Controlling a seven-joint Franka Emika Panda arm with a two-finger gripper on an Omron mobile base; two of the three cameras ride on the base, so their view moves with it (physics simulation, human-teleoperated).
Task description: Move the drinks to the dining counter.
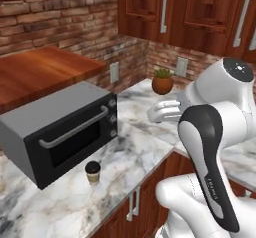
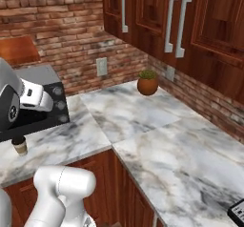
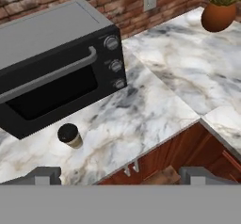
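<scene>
Tan paper and a black lid marked the cup point(image 1: 93, 172), which stood on the marble counter point(image 1: 145, 154) just in front of the toaster oven point(image 1: 60, 129), near the counter's front edge and well apart from the potted plant point(image 1: 162, 81) in the corner. My gripper point(image 3: 120, 175) hung above the scene with its jaws spread wide and nothing between them; in the hand view the cup point(image 3: 69, 135) lay above and between the two fingertips, close to the left one.

Risks, as I judged them: the cup was light and narrow, so an off-centre descent could tip it or push it against the oven door; the oven's closeness left little room for the far finger; a squeeze set too high on the lid might pop it or let the cup slip; a nudge toward the edge could send it to the floor.

View differences: the left base view showed the oven's handle and the cup's gap to the edge; the right base view had the arm hiding much of the oven point(image 2: 40, 97), with the cup point(image 2: 19, 145) small at far left, and added a dark object point(image 2: 237, 211) at the lower right corner that I could not identify.
</scene>
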